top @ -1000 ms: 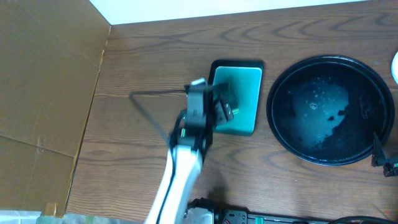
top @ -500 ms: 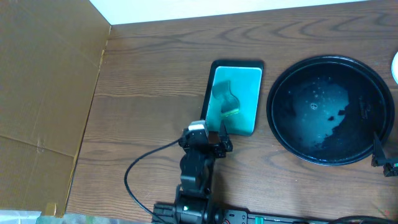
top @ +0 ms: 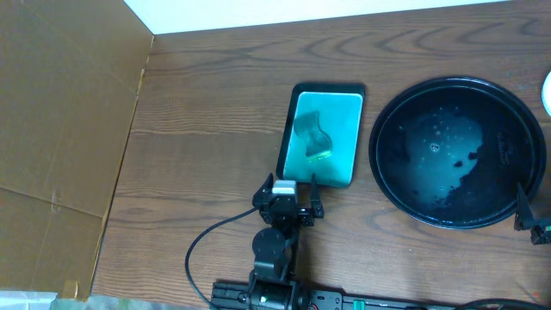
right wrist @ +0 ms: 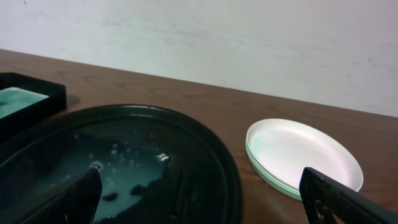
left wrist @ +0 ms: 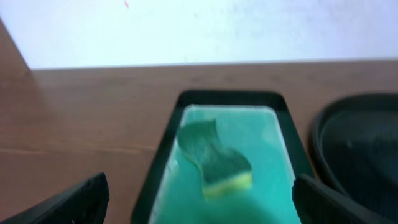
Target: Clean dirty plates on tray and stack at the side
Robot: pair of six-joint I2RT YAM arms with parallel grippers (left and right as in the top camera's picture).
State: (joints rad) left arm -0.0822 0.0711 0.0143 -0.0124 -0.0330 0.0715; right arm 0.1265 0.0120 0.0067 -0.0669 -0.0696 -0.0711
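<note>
The round black tray [top: 456,207] holds no plates, only wet teal residue; it also shows in the right wrist view [right wrist: 205,155]. The plates [right wrist: 305,155] lie stacked on the table to its right, white on top with pale aqua rims under it. In the overhead view only a sliver of the plates [top: 547,90] shows at the right edge. My left gripper [top: 289,191] is open and empty just in front of the rectangular teal tray. My right gripper [right wrist: 205,208] is open and empty, low over the black tray's near right rim; overhead shows it [top: 529,215] at the frame's edge.
The rectangular black-rimmed teal tray [top: 340,168] stands left of the black tray, with a green and yellow sponge [top: 312,138] lying on it. The sponge [left wrist: 214,163] sits ahead of my left fingers. A brown cardboard panel [top: 60,129] covers the left side. A cable loops near the front edge.
My left arm has pulled back from over the teal tray toward the front edge. The sponge now lies uncovered on that tray. The right arm has not moved.
</note>
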